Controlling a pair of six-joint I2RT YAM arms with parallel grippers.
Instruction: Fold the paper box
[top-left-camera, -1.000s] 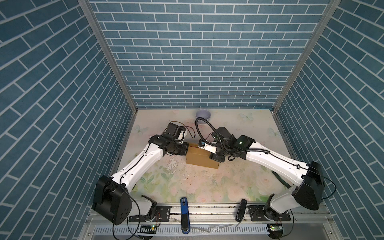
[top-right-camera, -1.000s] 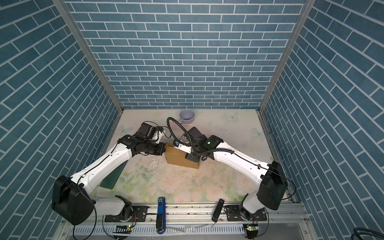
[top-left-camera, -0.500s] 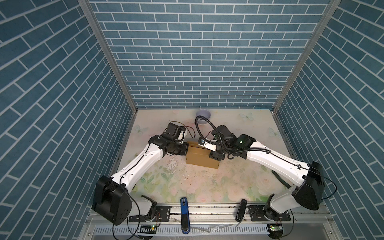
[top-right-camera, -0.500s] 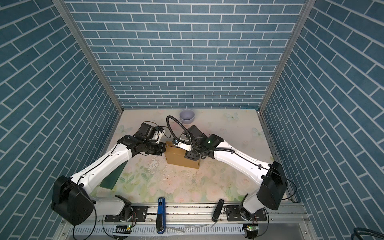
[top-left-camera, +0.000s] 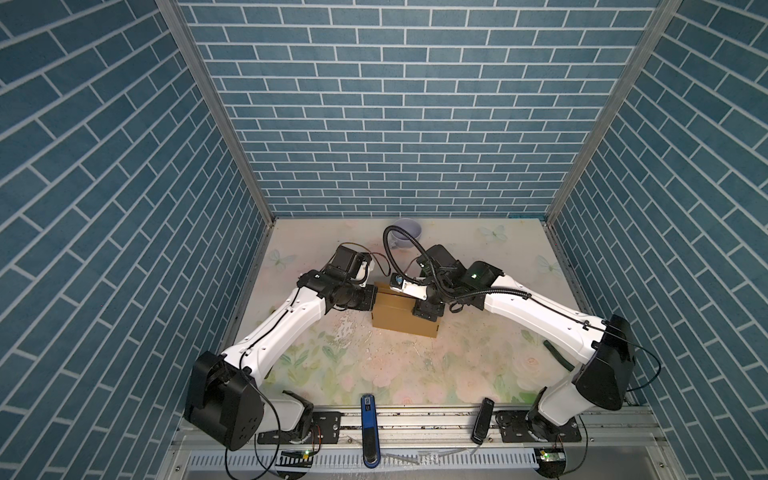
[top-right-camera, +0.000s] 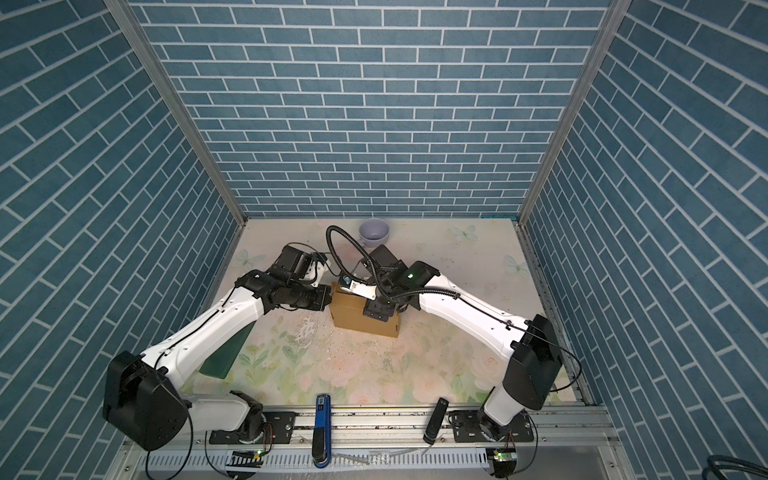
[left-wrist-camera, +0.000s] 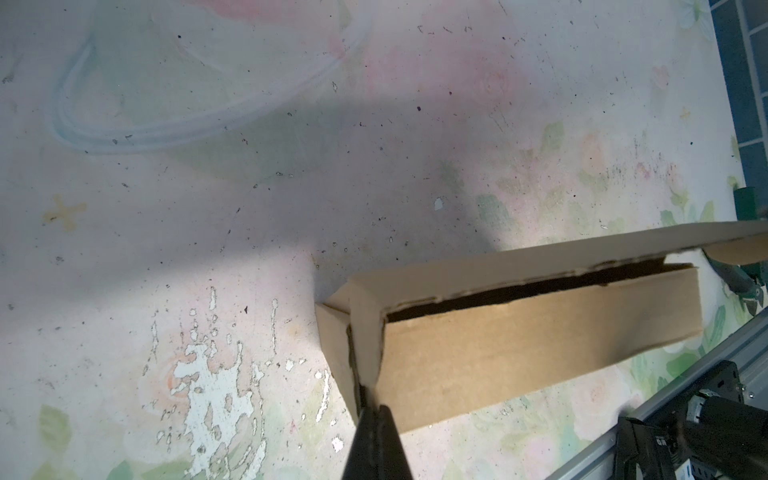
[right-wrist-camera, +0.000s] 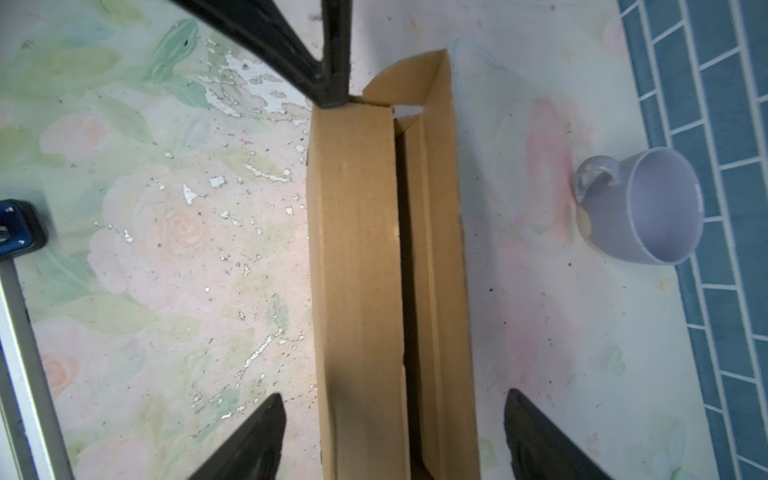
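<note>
**A:** How far along is the fold?

**B:** Most of it looks done. The paper box sits a little behind the middle of the table, between the two arms. Its walls are up and the lid is swung over. A dark slit shows along the lid seam, though, and a rounded tab pokes out at the end by the left arm. I'd judge the closing tuck is what's left.

**A:** And the grippers, from the left?

**B:** The left gripper has its jaws pressed together, tip against the box's end corner where the flaps meet. I can't tell whether a sliver of card is nipped between them. The right gripper is spread wide astride the box's other end, one finger on each side. Neither finger touches the box, so it holds nothing.

**A:** Room to move?

**B:** At the left edge a dark green board lies partly under the left arm, well apart from the box. A lilac mug stands at the back edge, near the box. It's the one thing I'd expect to get bumped if the box slides backward. Toward the front and right edges the table offers open surface for pressing the lid down.
</note>
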